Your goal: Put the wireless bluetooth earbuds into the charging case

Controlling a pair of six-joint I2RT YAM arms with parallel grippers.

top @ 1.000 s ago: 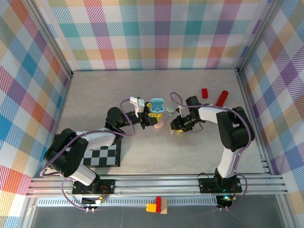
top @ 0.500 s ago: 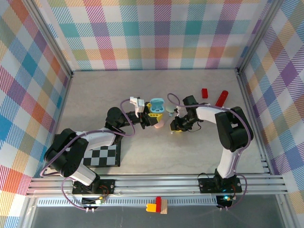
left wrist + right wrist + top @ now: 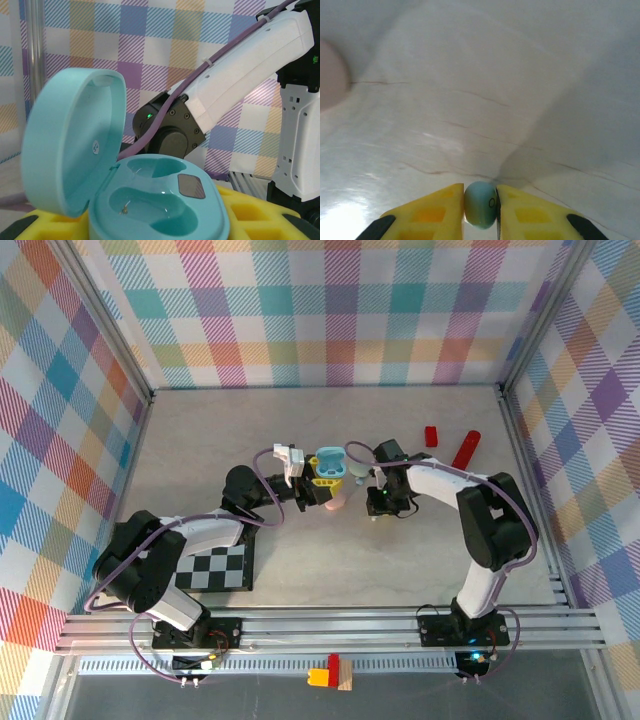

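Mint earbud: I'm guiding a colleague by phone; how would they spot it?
On the pale table, find the right gripper, reaching down near the middle. Pinched between its yellow finger pads is a tiny round mint plastic earbud, far smaller than the open teal oval charging case held up by the left gripper.

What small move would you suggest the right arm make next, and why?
Probably a short lift straight up: the right gripper is shut on the mint earbud low at the table, and the open charging case shows both wells empty.
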